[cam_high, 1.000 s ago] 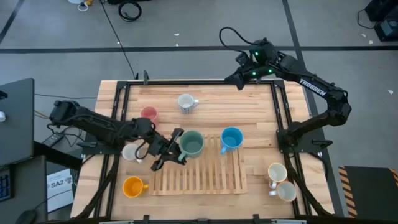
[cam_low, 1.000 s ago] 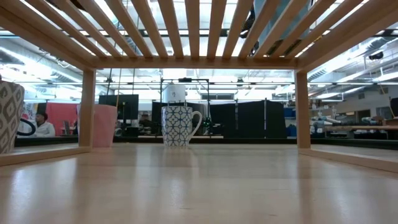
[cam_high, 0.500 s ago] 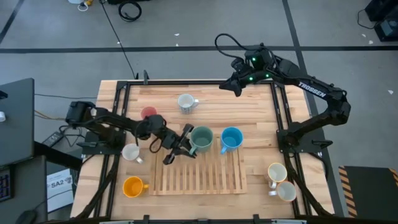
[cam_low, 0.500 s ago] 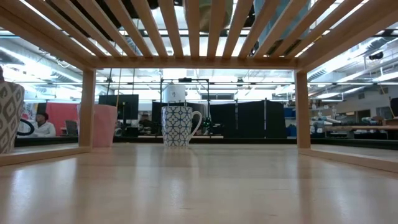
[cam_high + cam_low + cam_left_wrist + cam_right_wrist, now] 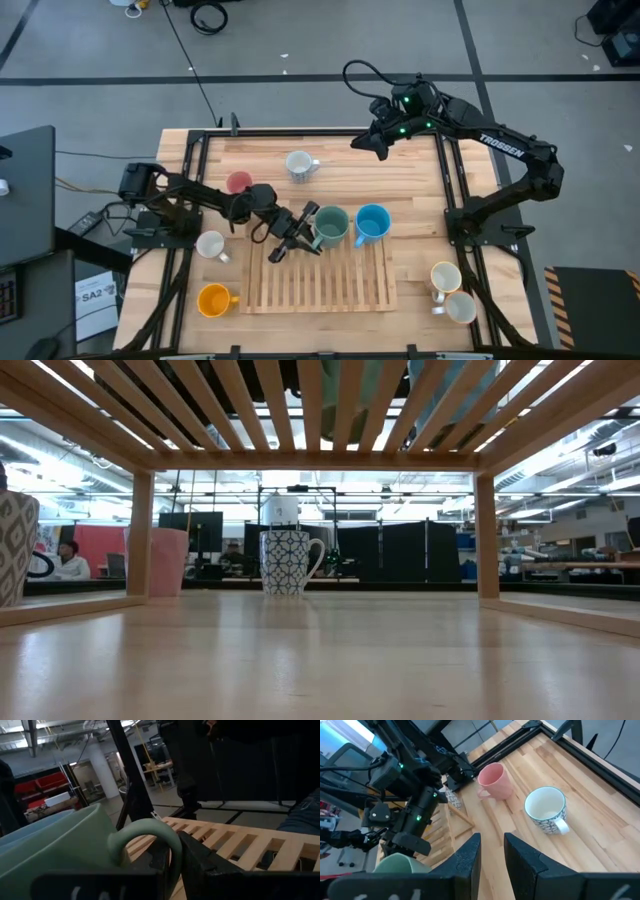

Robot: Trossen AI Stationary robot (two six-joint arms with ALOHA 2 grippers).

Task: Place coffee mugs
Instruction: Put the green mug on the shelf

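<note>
Green mug (image 5: 330, 226), clenched by its handle in the left gripper (image 5: 305, 231), has travelled rightward to frame centre, now just beside the blue mug (image 5: 372, 223) on the slatted rack (image 5: 320, 285); set-down seems close. Upper right, the right gripper (image 5: 358, 146) waits, slightly parted, empty.

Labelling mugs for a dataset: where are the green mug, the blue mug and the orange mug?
Pale green ceramic mug (image 5: 331, 226), high view, on its inside.
Blue ceramic mug (image 5: 373, 222), high view, on its inside.
Orange ceramic mug (image 5: 212, 299), high view, on its inside.
</note>
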